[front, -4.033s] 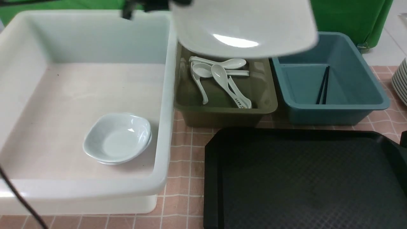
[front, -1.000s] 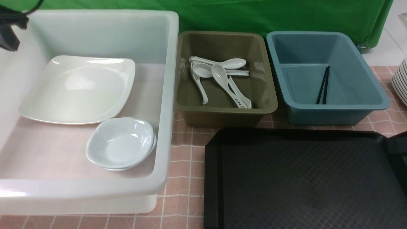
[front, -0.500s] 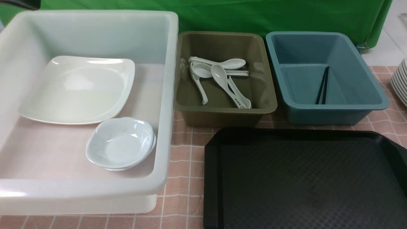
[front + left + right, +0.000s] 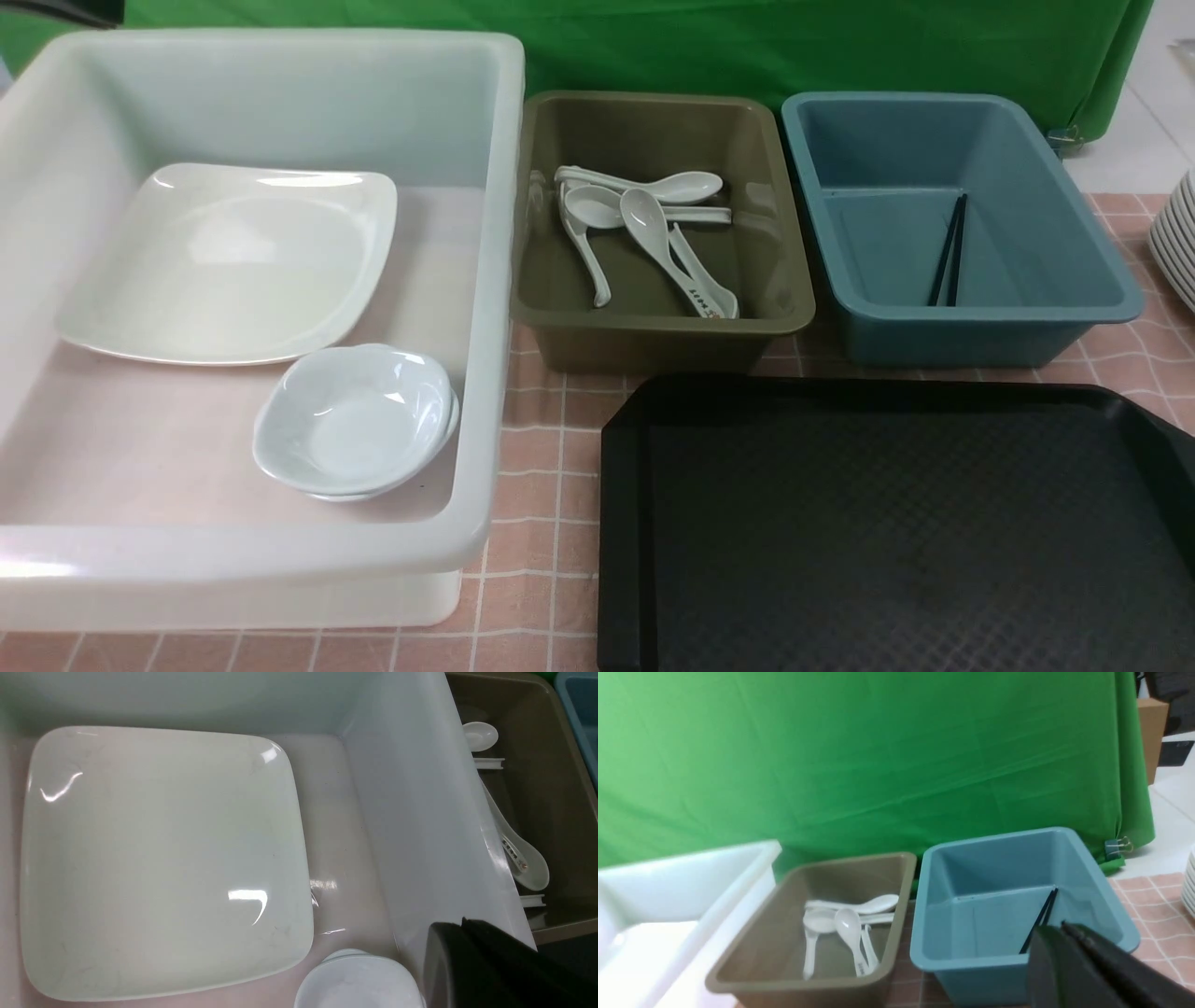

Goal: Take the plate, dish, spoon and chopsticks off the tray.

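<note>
The black tray [image 4: 896, 523] at the front right has nothing on it. The large square plate [image 4: 224, 261] lies flat in the white bin [image 4: 495, 280], and the small white dish [image 4: 355, 420] sits beside it, stacked on another like it. The spoon [image 4: 695, 275] with dark marks lies among plain spoons in the olive bin [image 4: 653, 327]. The black chopsticks [image 4: 948, 250] lean in the blue bin [image 4: 990, 317]. My left gripper [image 4: 463, 924] hangs shut and empty above the white bin, near the dish [image 4: 355, 980]. My right gripper [image 4: 1064, 926] is shut and empty, short of the blue bin.
A stack of white plates [image 4: 1178, 243] stands at the far right edge of the table. A green cloth [image 4: 747, 47] hangs behind the three bins. A pink checked cloth [image 4: 551, 448] covers the table.
The plate, held high over the bins four seconds ago, now lies in the white bin. Both arms have drawn almost out of the front view.
</note>
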{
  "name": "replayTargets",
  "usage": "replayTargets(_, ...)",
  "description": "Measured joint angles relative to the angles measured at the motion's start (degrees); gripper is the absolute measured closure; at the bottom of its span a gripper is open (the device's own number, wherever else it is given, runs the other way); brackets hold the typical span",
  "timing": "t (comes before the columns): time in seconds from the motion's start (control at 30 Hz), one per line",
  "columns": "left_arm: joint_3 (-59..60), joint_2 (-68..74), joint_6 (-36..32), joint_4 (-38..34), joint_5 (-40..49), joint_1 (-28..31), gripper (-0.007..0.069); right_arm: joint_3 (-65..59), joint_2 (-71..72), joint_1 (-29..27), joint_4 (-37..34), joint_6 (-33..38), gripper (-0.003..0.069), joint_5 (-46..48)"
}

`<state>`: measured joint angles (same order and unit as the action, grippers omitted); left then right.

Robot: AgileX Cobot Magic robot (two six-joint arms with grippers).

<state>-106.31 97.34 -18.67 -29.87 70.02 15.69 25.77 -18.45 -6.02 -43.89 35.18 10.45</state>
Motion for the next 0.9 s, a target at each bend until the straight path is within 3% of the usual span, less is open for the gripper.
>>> replayTargets(0.7,0.0,0.0,0.0,-2.5,0.0,0.0,0.0627,-0.5,0.0,0.0,0.4,0.0,0.0604,0.2)
replayTargets(0.8,0.0,0.0,0.0,-2.9,0.0,0.0,0.0627,-2.3,0.9,0.0,5.4,0.0,0.0599,-0.6)
replayTargets(0.9,0.0,0.0,0.0,-2.9,0.0,0.0,0.0627,-6.1,3.4,0.1,17.5,0.0,0.0589,-2.0)
